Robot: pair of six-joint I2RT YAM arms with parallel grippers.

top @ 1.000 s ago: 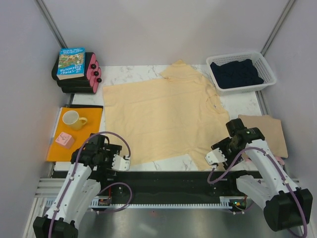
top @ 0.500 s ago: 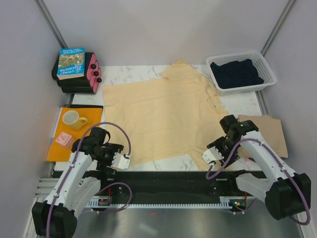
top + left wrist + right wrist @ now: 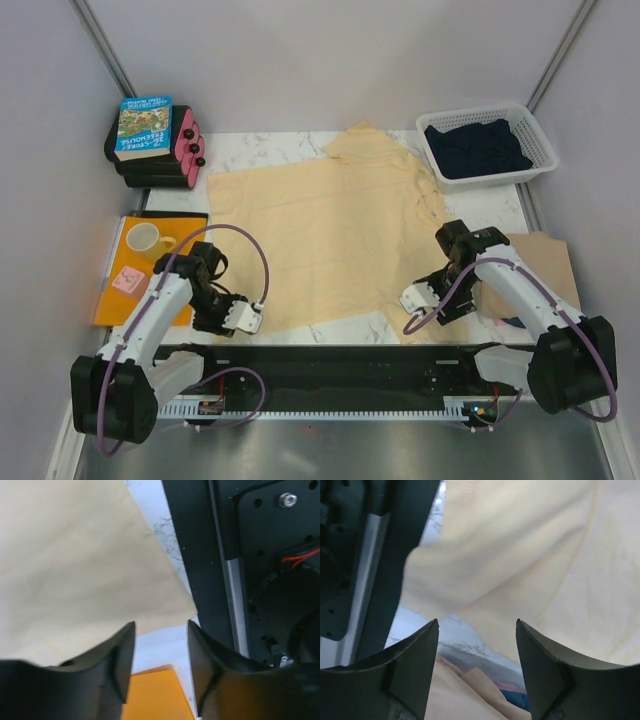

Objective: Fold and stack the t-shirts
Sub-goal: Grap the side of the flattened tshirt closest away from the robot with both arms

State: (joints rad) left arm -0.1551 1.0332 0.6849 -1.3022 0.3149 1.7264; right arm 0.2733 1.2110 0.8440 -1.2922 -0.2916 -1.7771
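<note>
Two grippers hang low over the near edge of the pale yellow t-shirt (image 3: pixel 330 235), which lies spread flat across the middle of the marble desk (image 3: pixel 480 210). The left gripper (image 3: pixel 248 322) sits at the shirt's near-left hem corner with its fingers apart and nothing pinched; in the left wrist view that corner lies just beyond the fingertips. The right gripper (image 3: pixel 412 308) is likewise spread wide, poised above the near-right edge of the cloth, holding nothing. A navy t-shirt (image 3: pixel 477 150) is bundled in the white basket (image 3: pixel 520 108) at the far right, and a tan t-shirt (image 3: pixel 550 262) lies flat beside the right arm. On the left, an orange sheet (image 3: pixel 190 235) carries a yellow mug (image 3: pixel 148 240).
</note>
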